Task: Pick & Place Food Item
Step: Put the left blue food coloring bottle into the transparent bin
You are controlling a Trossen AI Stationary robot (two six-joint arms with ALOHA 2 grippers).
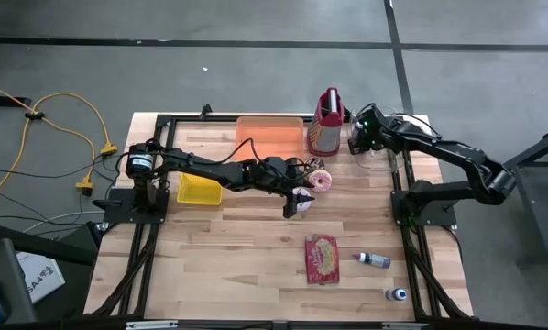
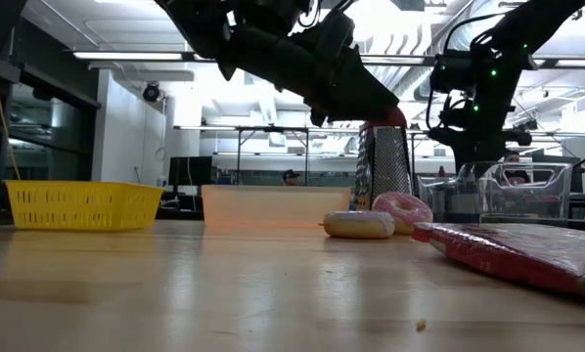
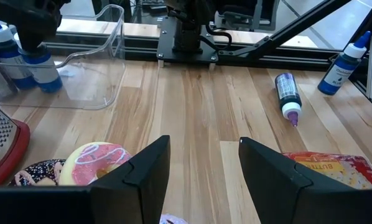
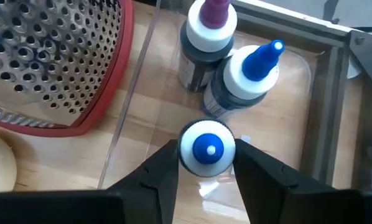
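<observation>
clear bin (image 3: 105, 68) at the table's 1 o'clock corner holds upright bottles: two stand with white shoulders, one purple-tipped (image 4: 206, 31), one blue-tipped (image 4: 251, 71), and a third, the blue-capped bottle (image 4: 207, 149), sits between the right gripper (image 4: 206, 171) fingers, which close on its cap inside the bin. yellow basket (image 1: 199, 190) at 9 o'clock of centre, contents not visible. orange tray (image 1: 269, 135) at 12 o'clock, nothing seen in it. red-framed grater (image 1: 326, 124) stands upright between tray and bin. task item: pink-frosted donut (image 1: 321, 180), white swirl lines on glaze, lying flat near table centre, just at 6 o'clock of the grater; a pale glazed donut (image 2: 359, 225) lies beside it. left gripper (image 1: 299, 202) hovers near the donuts, fingers partly open, holding nothing. red snack packet (image 1: 321, 258) lies flat at 5 o'clock.
</observation>
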